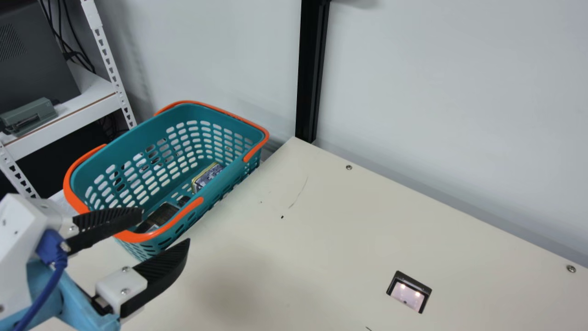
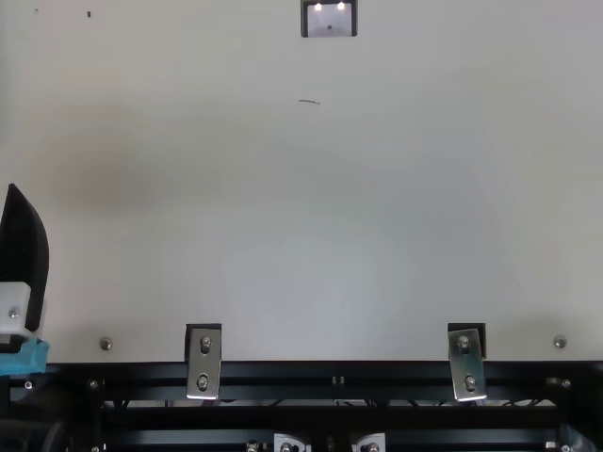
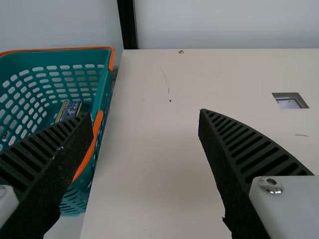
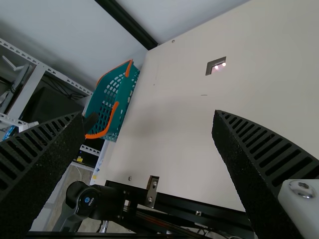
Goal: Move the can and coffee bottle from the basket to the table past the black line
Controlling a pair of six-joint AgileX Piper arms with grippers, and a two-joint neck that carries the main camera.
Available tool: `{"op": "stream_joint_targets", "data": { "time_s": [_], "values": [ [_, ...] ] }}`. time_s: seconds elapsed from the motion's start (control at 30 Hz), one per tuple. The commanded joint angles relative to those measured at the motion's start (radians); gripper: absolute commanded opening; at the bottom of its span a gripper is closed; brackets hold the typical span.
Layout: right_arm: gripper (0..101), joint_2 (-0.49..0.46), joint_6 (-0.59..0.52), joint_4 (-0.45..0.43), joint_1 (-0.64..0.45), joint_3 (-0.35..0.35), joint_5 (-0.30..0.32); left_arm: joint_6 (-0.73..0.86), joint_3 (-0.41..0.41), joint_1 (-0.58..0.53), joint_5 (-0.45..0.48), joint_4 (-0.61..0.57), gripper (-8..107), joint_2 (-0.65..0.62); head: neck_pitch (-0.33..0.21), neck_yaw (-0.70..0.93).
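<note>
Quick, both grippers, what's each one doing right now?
Left black ribbed gripper: open, holding nothing.
Right black ribbed gripper: open, nothing between its fingers.

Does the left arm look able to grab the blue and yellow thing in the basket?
Probably yes: the left gripper is open and the basket has no lid, though its rim needs clearing.
</note>
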Motion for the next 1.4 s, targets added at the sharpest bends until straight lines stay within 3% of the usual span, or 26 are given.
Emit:
{"op": "stream_joint_targets", "data": {
  "time_s": [0.0, 0.3, 0.53, 1.03, 1.37],
  "values": [
    [101, 0.0, 0.0, 0.0, 0.0, 0.0, 0.0, 0.0, 0.0, 0.0, 0.0, 0.0, 90, 0.0, -0.027, 0.015],
    [101, 0.0, 0.0, 0.0, 0.0, 0.0, 0.0, 0.001, 0.0, 0.003, -0.001, -0.002, 90, 0.002, -0.027, 0.015],
    [101, 0.0, 0.0, 0.0, 0.0, 0.0, 0.0, -0.059, -0.032, 0.067, -0.054, -0.005, 90, 0.069, -0.027, 0.015],
    [101, 0.0, 0.0, 0.0, 0.0, 0.0, 0.0, -0.208, -0.209, 0.27, -0.18, 0.044, 90, 0.353, -0.027, 0.015],
    [101, 0.0, 0.0, 0.0, 0.0, 0.0, 0.0, -0.024, -0.365, 0.432, -0.261, -0.086, 90, 0.665, -0.027, 0.015]
  ]
}}
